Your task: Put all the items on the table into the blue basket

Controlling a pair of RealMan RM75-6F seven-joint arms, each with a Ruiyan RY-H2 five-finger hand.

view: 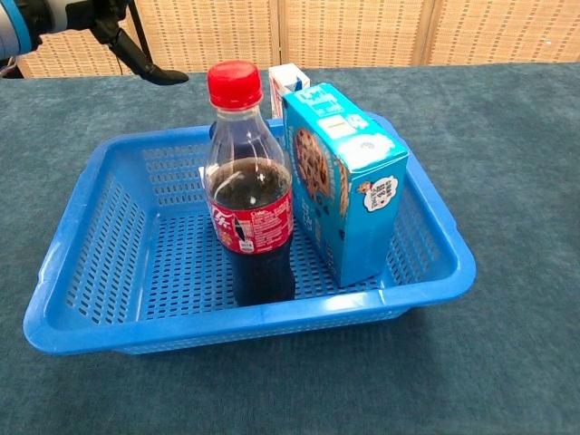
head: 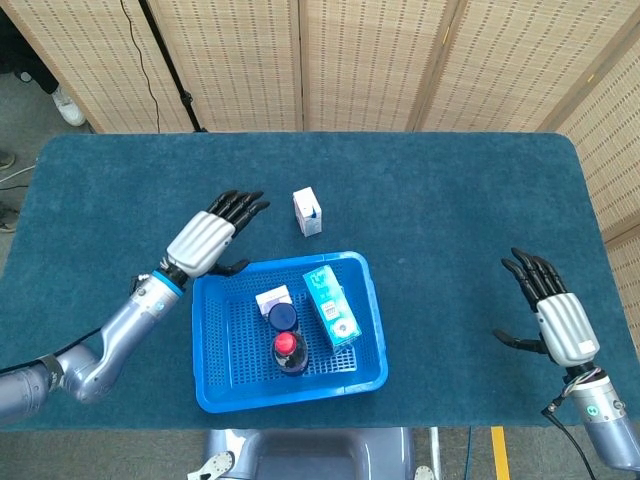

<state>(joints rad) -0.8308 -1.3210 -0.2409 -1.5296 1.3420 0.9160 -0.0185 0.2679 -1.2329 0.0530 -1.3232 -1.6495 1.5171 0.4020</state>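
The blue basket (head: 222, 375) (view: 435, 227) sits near the table's front edge. It holds a cola bottle (head: 288, 350) (view: 248, 199) with a red cap, a light blue cookie box (head: 331, 301) (view: 349, 177), and a blue-capped container with a white pack (head: 277, 306) behind the bottle. A small white carton (head: 307, 211) (view: 288, 79) stands on the cloth just beyond the basket. My left hand (head: 208, 238) (view: 91, 18) hovers open past the basket's far left corner, empty. My right hand (head: 552, 312) is open and empty at the far right.
The table is covered in teal cloth (head: 450, 210). Wicker screens (head: 350, 60) stand behind it.
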